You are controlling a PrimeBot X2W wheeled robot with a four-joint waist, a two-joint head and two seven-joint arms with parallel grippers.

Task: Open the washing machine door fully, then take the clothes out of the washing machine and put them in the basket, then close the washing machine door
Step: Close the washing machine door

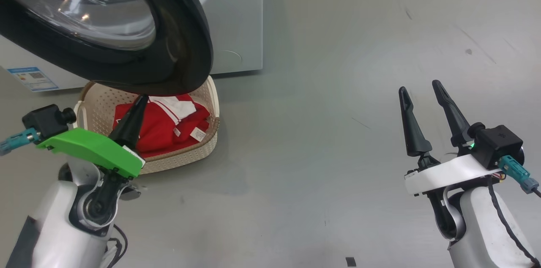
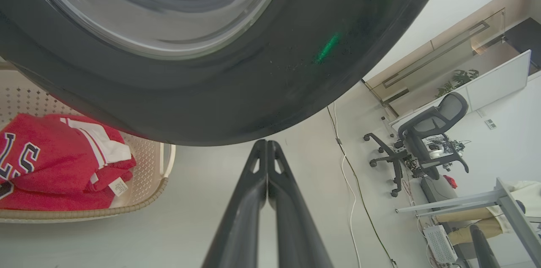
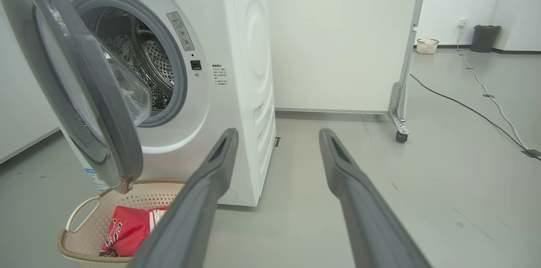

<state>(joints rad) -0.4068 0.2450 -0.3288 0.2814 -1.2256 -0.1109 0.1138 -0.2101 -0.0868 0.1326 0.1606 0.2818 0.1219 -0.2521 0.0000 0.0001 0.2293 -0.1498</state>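
Observation:
The washing machine door (image 1: 127, 31) with its black rim and clear bowl hangs partly open over the basket (image 1: 203, 149); from the right wrist it shows edge-on as the door (image 3: 84, 103), swung out from the washing machine (image 3: 236, 48) with its bare steel drum (image 3: 139, 61). Red clothes (image 1: 165, 126) lie folded in the basket (image 3: 80, 225), also seen as clothes (image 2: 50, 166) in the basket (image 2: 148, 166). My left gripper (image 1: 141, 101) is shut with nothing in it, its tips (image 2: 266, 143) right under the door rim (image 2: 253, 90). My right gripper (image 1: 420, 88) stands open over bare floor, far right.
Grey floor spreads right of the washer. A white partition on castors (image 3: 399, 128), cables (image 3: 486, 90), a small basket (image 3: 427, 46) and a bin (image 3: 484, 37) stand far back. An office chair (image 2: 422, 141) and a desk frame (image 2: 486, 204) lie off to one side.

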